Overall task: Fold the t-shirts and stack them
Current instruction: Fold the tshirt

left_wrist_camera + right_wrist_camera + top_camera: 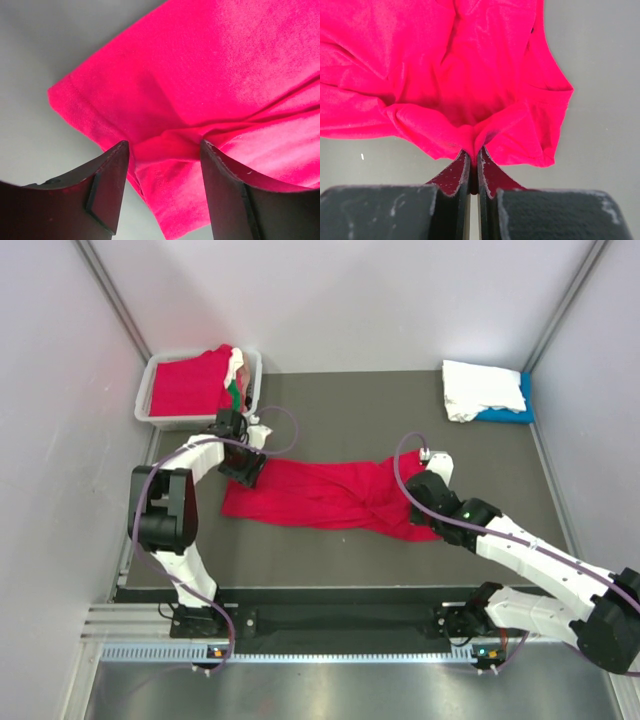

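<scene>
a pale plastic tub (pixel 170 422) sits at the far left corner of the dark grey table (pixel 350 405).

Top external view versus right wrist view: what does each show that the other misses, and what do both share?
Only the top external view shows the pale translucent plastic tub at far left, the white t-shirt lying on a blue one at far right, and the left gripper at the left end of the bright red t-shirt. Only the right wrist view shows the right gripper shut, pinching a fold of that shirt. Both show the red t-shirt lying on the grey table.
</scene>
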Tool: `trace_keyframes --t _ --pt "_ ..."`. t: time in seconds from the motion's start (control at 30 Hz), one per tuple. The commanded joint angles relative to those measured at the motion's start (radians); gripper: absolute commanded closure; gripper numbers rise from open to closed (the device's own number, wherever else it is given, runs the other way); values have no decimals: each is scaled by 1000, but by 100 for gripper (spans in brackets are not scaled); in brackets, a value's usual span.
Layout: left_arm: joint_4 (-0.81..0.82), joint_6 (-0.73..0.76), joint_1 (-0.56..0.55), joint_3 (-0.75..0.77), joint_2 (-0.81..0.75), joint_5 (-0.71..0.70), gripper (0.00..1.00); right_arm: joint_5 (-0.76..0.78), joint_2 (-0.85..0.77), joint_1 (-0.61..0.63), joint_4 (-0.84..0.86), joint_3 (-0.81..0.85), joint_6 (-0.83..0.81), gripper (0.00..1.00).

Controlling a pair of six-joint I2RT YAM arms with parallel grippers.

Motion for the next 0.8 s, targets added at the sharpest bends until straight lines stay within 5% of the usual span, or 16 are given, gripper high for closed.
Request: trace_keyframes --t 0.0,0.37,0.43,0.53,0.77 --pt "27 -7 6 -14 -57 15 37 26 -20 -9 4 3 0 100" --pt "27 -7 12 -30 -80 7 43 53 -32 -9 -11 4 -9 100" --pt "22 -5 14 -31 -83 7 61 53 -30 -9 -11 -2 -7 100" --pt "23 -7 18 -33 -91 1 100 50 -27 -9 -11 -5 -4 100" --pt "16 -11 29 -39 -114 6 100 59 -35 -11 -14 6 -12 100"
